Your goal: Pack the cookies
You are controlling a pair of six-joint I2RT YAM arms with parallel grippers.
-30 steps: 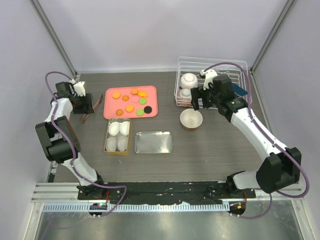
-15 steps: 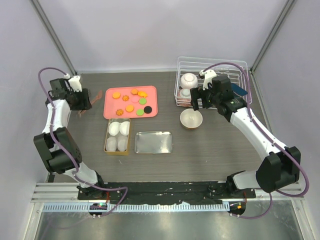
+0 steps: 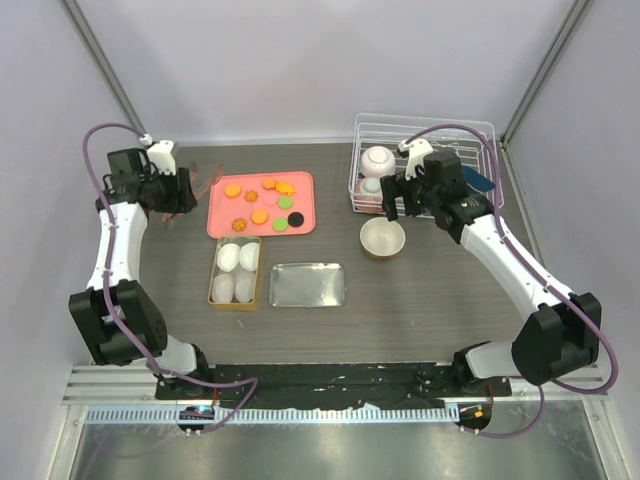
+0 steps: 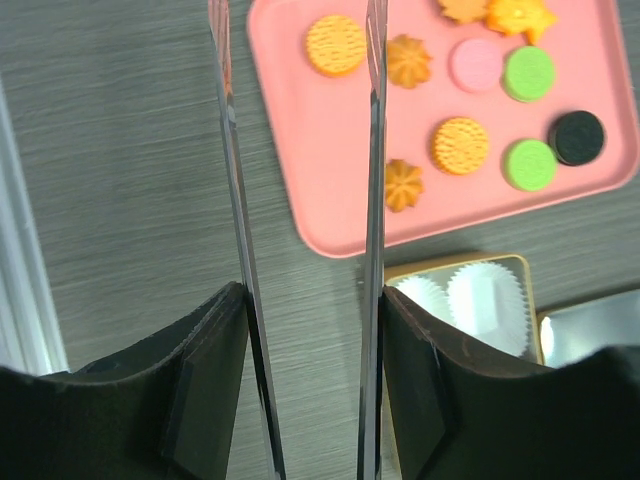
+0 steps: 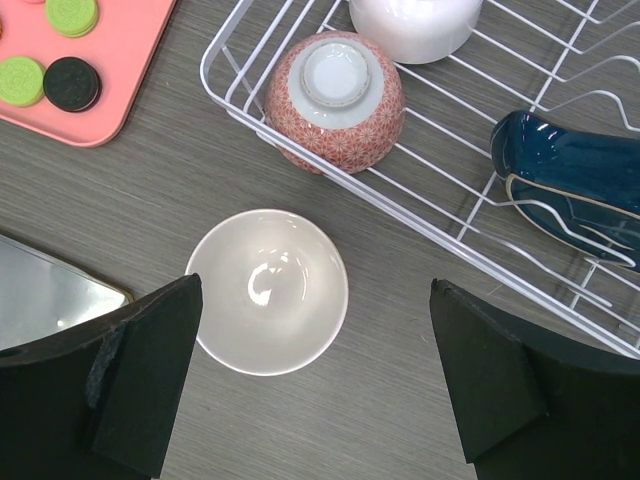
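Note:
The cookies (image 3: pixel 260 215) lie on a pink tray (image 3: pixel 222 215) at the back left: orange, pink and green discs and one black. My left gripper (image 3: pixel 178 190) hangs just left of the tray, half open, holding metal tongs (image 3: pixel 205 180). In the left wrist view the two tong blades (image 4: pixel 376 200) run forward from my left gripper (image 4: pixel 310 300), spread apart, over the edge of the pink tray (image 4: pixel 300 130) beside an orange cookie (image 4: pixel 335 44). My right gripper (image 5: pixel 315 300) is open and empty above a white bowl (image 5: pixel 267 290).
A gold tin (image 3: pixel 236 272) with white paper cups sits in front of the tray, its silver lid (image 3: pixel 309 285) beside it. The white bowl (image 3: pixel 383 238) stands near a wire dish rack (image 3: pixel 480 135) that holds bowls and a blue dish.
My left arm has carried the tongs up, staying just left of the pink tray. The right arm has not moved.

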